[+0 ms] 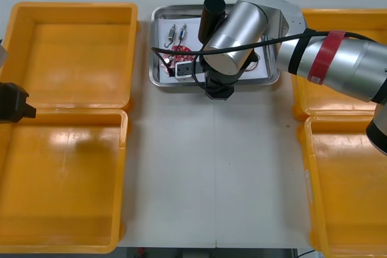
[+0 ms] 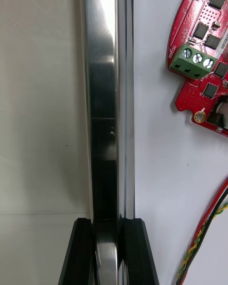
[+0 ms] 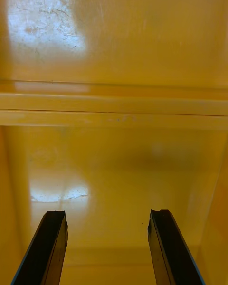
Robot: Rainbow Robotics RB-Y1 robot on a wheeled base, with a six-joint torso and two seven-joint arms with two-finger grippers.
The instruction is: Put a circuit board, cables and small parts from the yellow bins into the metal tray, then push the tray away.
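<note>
The metal tray (image 1: pixel 155 58) stands at the table's far middle, white inside. In it lie a round red circuit board (image 1: pixel 176 58) (image 2: pixel 202 52), two small metal parts (image 1: pixel 177 31) and a red and yellow cable (image 2: pixel 205 241). My right gripper (image 1: pixel 219 91) (image 2: pixel 108 254) is at the tray's near rim (image 2: pixel 107 99), shut on it, one finger inside and one outside. At the far left my left gripper (image 1: pixel 15 104) (image 3: pixel 108 247) hangs open over the yellow bins (image 3: pixel 114 52), holding nothing.
Two yellow bins (image 1: pixel 72 52) stand at the left and two (image 1: pixel 351 179) at the right; their visible insides are bare. The right arm (image 1: pixel 338 58) reaches across the right far bin to the tray. Bare table (image 1: pixel 211 167) lies between the bins.
</note>
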